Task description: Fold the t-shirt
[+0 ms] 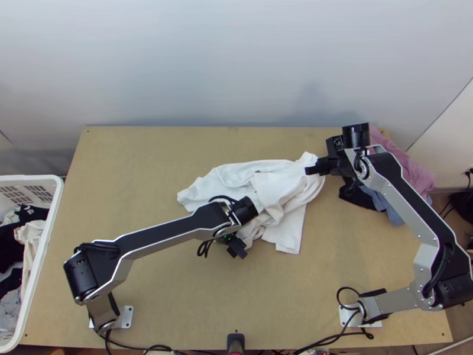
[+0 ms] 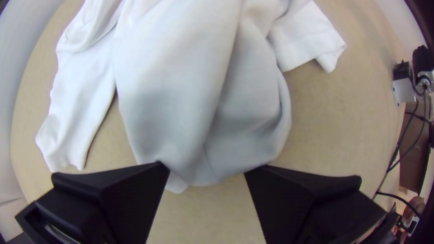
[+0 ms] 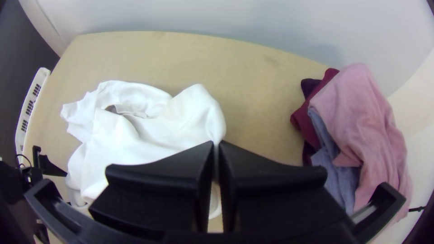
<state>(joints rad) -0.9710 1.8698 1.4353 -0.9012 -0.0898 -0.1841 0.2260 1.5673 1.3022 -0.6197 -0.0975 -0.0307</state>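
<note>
Shirt (image 1: 282, 194) bunched on table (image 1: 133, 168) | right gripper (image 3: 216, 145) pinching its edge | left gripper (image 2: 207, 168) spread about cloth | risk — closing on stacked layers could drag everything tighter

The light wooden table (image 1: 142, 160) carries the white t-shirt (image 1: 278, 198), which lies bunched in loose folds across its middle. To the right of the t-shirt, near the far corner, sits a heap of pink cloth (image 1: 403, 160), blue-grey cloth (image 1: 390, 210) and dark cloth (image 1: 356, 196). Nearer than the t-shirt stand two pale base plates, the left plate (image 1: 126, 317) and the right plate (image 1: 347, 316).
</note>
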